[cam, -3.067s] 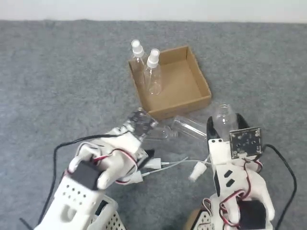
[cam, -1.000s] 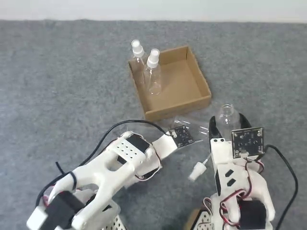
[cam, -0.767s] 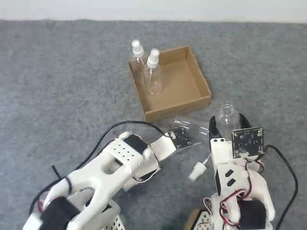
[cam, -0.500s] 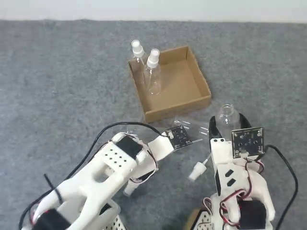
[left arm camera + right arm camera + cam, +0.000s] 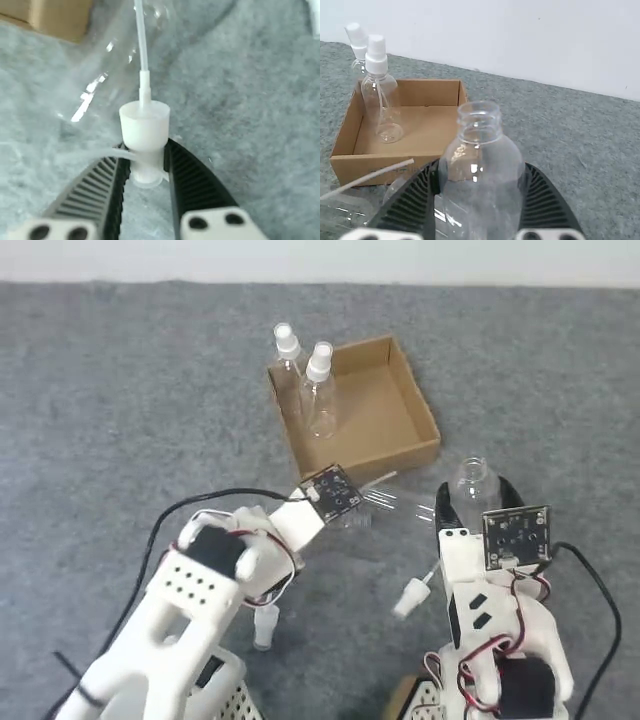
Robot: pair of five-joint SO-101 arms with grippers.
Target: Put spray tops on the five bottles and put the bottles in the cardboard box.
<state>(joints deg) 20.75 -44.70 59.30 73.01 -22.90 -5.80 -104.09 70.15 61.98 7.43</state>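
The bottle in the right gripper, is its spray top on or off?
Off. The bottle held upright in the right gripper has a bare, open neck; a spray top sits in the left gripper.

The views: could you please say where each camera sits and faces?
High view: overhead, looking down on a brown cardboard box and both arms.
Left wrist view: wrist-mounted, facing the left gripper holding a white plastic spray top.
Right wrist view: wrist-mounted, facing the right gripper, its clear plastic bottle, the box beyond.
Shared: high and right wrist show the box.
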